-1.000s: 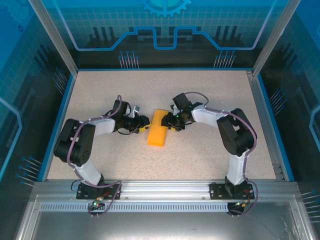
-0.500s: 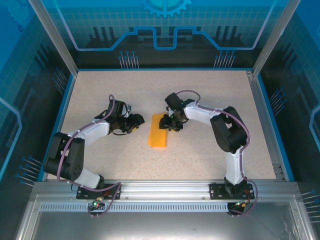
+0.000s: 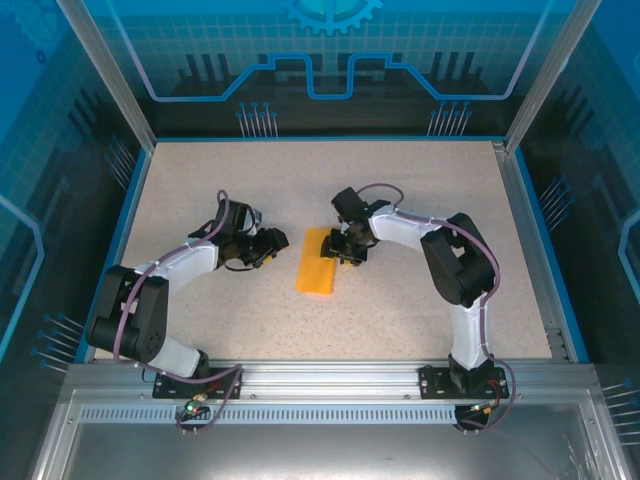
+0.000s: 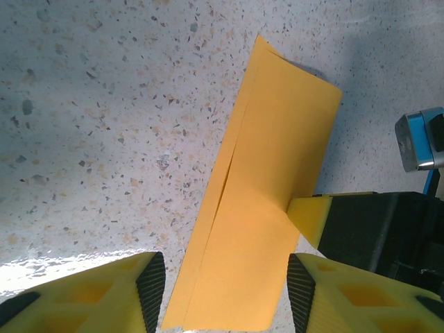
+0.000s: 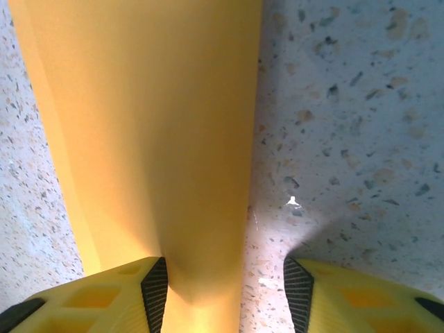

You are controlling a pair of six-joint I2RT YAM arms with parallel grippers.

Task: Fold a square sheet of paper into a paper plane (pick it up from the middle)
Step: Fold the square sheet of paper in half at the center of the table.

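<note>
Set apart and empty, the jaws of the left gripper [image 4: 225, 281] stop just short of the folded paper [image 4: 270, 173]. The right gripper [image 5: 227, 284] is likewise spread and clamps nothing, and one finger [image 4: 309, 218] meets the strip's right edge, probably to steady it for the next fold. You find the paper lying flat as a narrow strip mid-way across the speckled table [image 3: 400, 180], between both arms. A blue rim [image 3: 130, 250], metal posts [image 3: 105, 75] and blue printed panels [image 3: 330, 60] enclose it.

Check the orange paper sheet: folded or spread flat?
Folded: the orange paper sheet is a narrow strip showing overlapped layers.
</note>
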